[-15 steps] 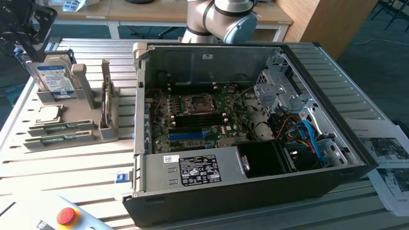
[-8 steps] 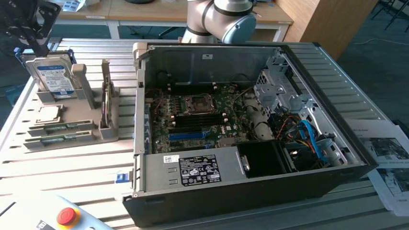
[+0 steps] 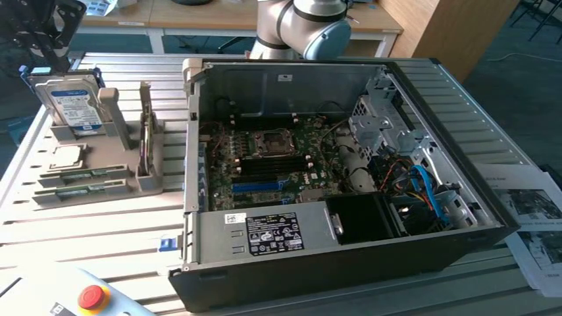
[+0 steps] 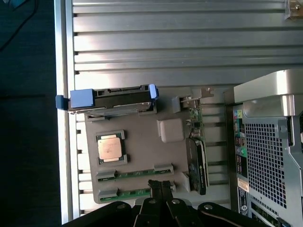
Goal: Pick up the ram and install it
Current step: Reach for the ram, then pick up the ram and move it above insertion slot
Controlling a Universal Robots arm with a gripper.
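My black gripper [image 4: 159, 183] is pressed shut and empty over the grey plastic holder tray [image 4: 137, 142], where two long, thin green ram sticks lie slotted. The tray rests on a ribbed silver metal table [image 3: 114, 230]. Light wooden desks [image 3: 158, 13] stand behind.

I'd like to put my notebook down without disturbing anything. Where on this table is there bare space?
Bare slats of the table lie between the grey holder, the red button and the computer case. More lie on the exterior view's right of the case, beyond the papers. Crowded: the holder, packed with hard drive, processor and ram.
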